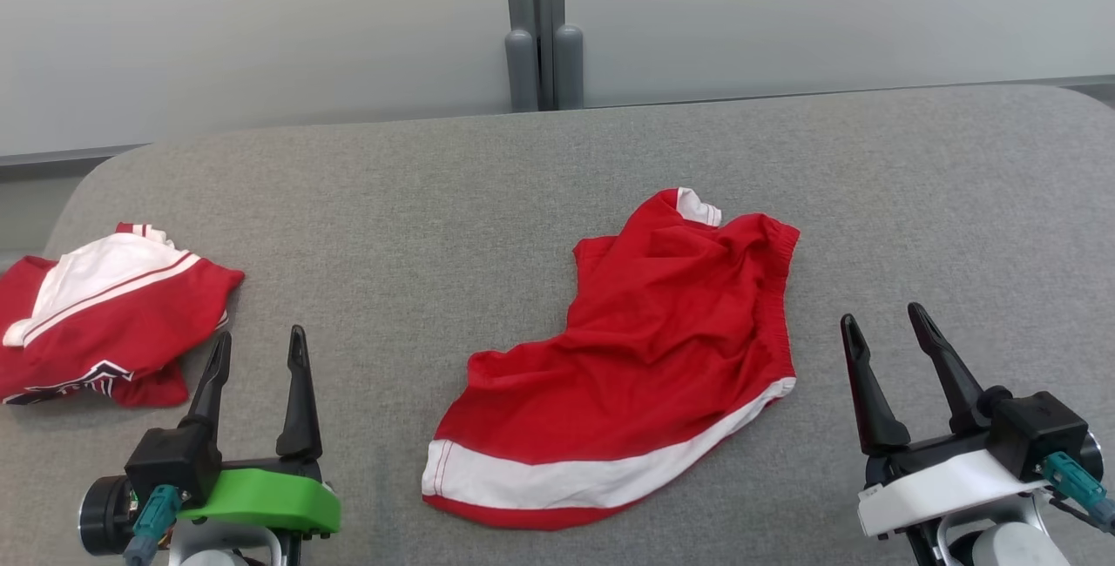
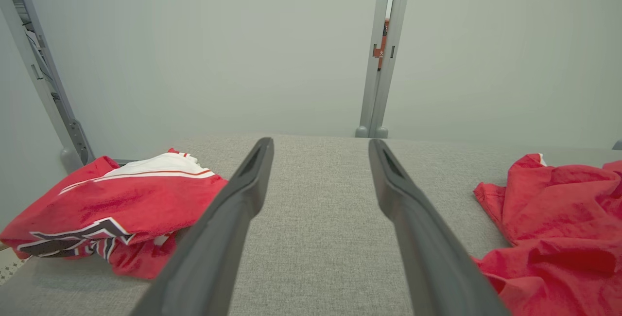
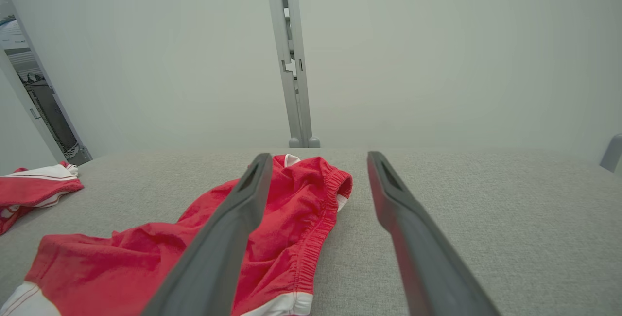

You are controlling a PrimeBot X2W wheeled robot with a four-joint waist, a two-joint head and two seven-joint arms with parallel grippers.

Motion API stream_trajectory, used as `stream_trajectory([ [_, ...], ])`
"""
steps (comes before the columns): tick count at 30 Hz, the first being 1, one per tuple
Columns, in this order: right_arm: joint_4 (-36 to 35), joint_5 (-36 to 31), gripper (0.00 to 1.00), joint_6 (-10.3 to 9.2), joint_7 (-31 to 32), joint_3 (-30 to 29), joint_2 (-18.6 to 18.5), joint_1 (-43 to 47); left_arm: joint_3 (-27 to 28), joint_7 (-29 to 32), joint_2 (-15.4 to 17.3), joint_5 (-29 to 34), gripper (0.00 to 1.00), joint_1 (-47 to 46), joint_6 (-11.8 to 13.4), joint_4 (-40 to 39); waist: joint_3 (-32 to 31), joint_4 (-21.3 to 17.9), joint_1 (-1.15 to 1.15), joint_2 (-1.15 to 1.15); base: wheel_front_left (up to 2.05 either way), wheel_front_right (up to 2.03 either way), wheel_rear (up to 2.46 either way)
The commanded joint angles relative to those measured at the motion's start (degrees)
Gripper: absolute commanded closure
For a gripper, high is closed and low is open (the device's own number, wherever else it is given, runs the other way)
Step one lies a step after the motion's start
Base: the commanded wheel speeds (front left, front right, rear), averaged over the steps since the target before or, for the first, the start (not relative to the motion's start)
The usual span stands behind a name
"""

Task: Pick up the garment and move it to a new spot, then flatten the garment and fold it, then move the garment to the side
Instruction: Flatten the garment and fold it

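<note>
We are right at the start of this job, as far as we can tell. The red shorts [image 1: 662,348] lie in the middle of the grey pad [image 1: 418,192], between our two grippers. They are bumpy and bunched up, not flat and not folded. Our left gripper [image 1: 261,335] sits low on the left with its two fingers wide apart, and it holds nothing. Our right gripper [image 1: 882,315] sits low on the right, near the shorts. Its fingers are wide apart too, and it also holds nothing. Neither gripper touches the shorts. Far on the left lies a red and white cloth [image 1: 113,313], bunched in a loose pile near the edge of the pad. We think it is not the one we work on now. So we think all the steps are left to do. We have to pick the shorts up, put them in a new spot, smooth them flat, fold them, and then move them to the side.
</note>
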Motion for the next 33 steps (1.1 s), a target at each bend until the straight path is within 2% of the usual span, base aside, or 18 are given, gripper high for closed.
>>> stream_trajectory([
  [1,-0.5,-0.43,0.0,0.01,0.0,0.08,0.12,0.89,0.24,0.0,0.14,0.53,0.0,1.18,-0.16,0.16,-0.29,0.42,0.0,0.0,0.0,0.0,0.0],
  [12,-1.91,-1.24,0.0,0.01,1.21,0.68,1.44,3.2,0.82,0.0,0.14,0.81,0.0,2.22,-0.25,0.76,-1.14,1.64,0.0,0.0,0.0,0.0,0.0],
  [33,-1.4,-1.22,0.0,0.01,1.53,0.24,2.04,3.51,0.9,0.0,0.14,0.79,0.0,2.32,-0.15,0.86,-1.2,1.4,0.0,0.0,0.0,0.0,0.0],
])
